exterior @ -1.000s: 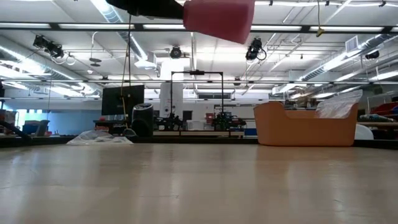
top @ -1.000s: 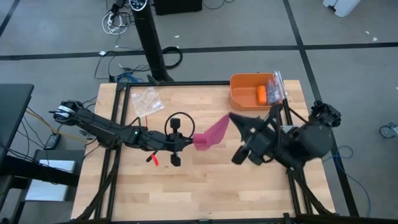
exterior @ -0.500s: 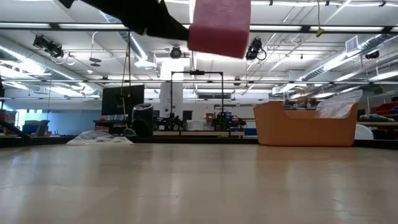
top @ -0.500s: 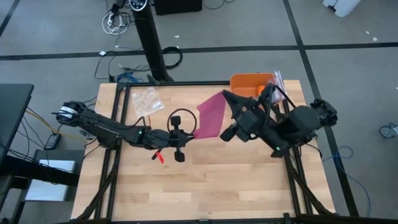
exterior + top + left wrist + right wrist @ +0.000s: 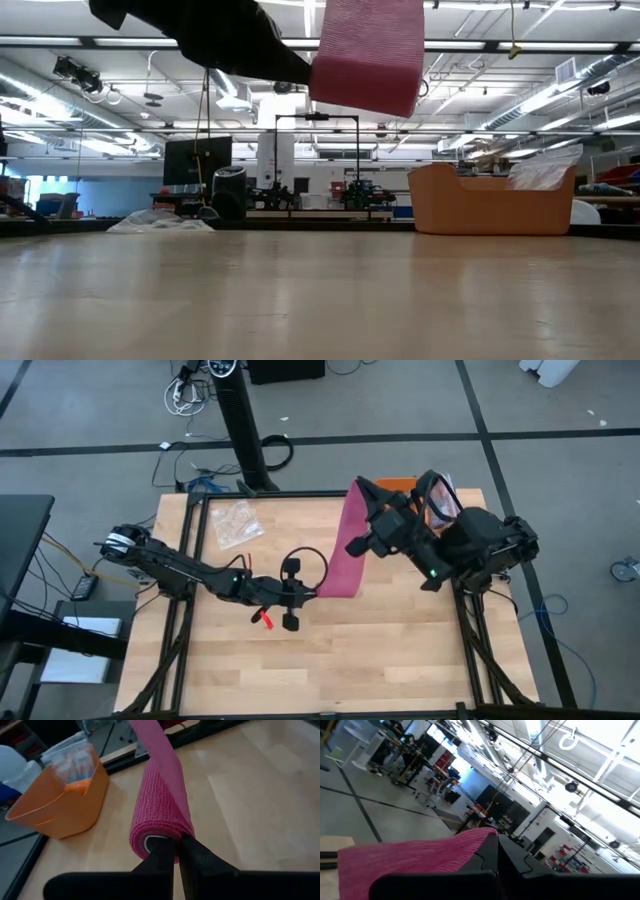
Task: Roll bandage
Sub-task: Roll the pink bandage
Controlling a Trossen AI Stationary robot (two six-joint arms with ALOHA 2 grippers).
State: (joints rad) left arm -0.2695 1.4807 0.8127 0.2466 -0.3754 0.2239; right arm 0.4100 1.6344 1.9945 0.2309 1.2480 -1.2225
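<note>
The bandage is a magenta-pink strip (image 5: pixel 349 545) stretched between my two grippers, with a part of it wound into a roll (image 5: pixel 160 810) at the near end. My left gripper (image 5: pixel 314 593) is shut on the roll, above the table's middle. My right gripper (image 5: pixel 359 491) is shut on the strip's far end, over the far edge near the orange bin (image 5: pixel 60 800). In the low view the pink band (image 5: pixel 365 50) hangs high above the tabletop. My left gripper pinches the near end of the roll (image 5: pixel 159 841) at its rim, beside the hollow core, between its two fingers. The fingers come level from the table's left, along the roll's axis. The roll is lifted clear of the table. My right gripper pinches the strip's free end (image 5: pixel 477 840) between its two fingers, at the end's edge. It comes from the table's right side, raised above the table. The strip runs flat and drawn out from there to the roll, clear of the table.
The orange bin (image 5: pixel 393 487), with a small orange roll and a plastic bag in it, stands at the far right, partly under my right arm. A clear crinkly bag (image 5: pixel 237 521) lies at the far left. A small red tag hangs from my left arm.
My right gripper has gone toward the table's far edge and up with the strip's end. The strip has been drawn out much longer from the roll. My left gripper has shifted a little toward the table's right and near edges, still shut on the roll.
</note>
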